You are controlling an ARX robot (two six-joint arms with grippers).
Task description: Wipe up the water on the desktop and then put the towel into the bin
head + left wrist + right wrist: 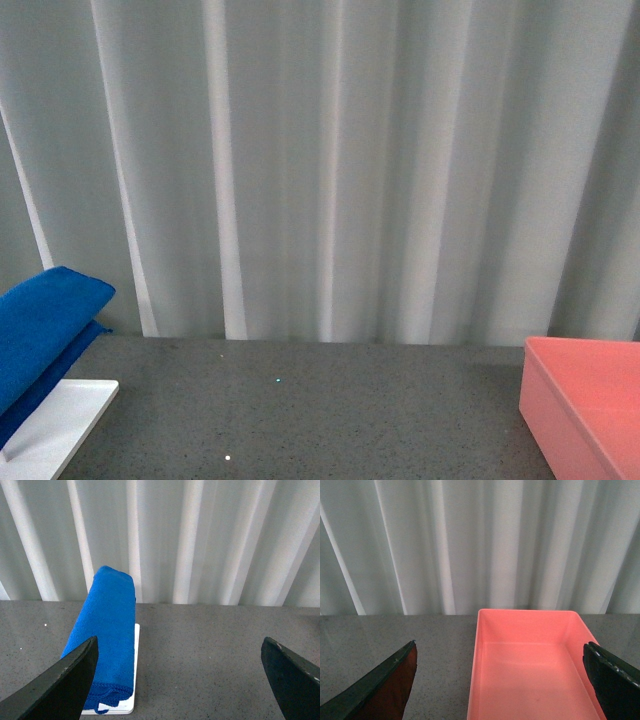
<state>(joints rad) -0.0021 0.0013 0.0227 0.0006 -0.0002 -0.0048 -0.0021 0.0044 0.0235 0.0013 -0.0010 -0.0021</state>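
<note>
only the dark inner faces of each gripper's fingers show, cut off by the frame edges. the left gripper is spread wide, facing the soft blue towel. the towel is draped, folded, over a flat white rack at the left of the speckled, stone-like grey desktop, and it partly hides its support. the right gripper is equally wide, facing the smooth pink plastic bin at the right, whose near end is cropped. a pleated pale curtain hangs behind.

the desktop is matt dark grey, stone-like, with fine pale speckles. the towel is soft blue cloth with a nubbly pile. the bin is smooth pink plastic with a faint sheen. the rack base looks smooth, white and matt. the curtain is pale matt cloth.
</note>
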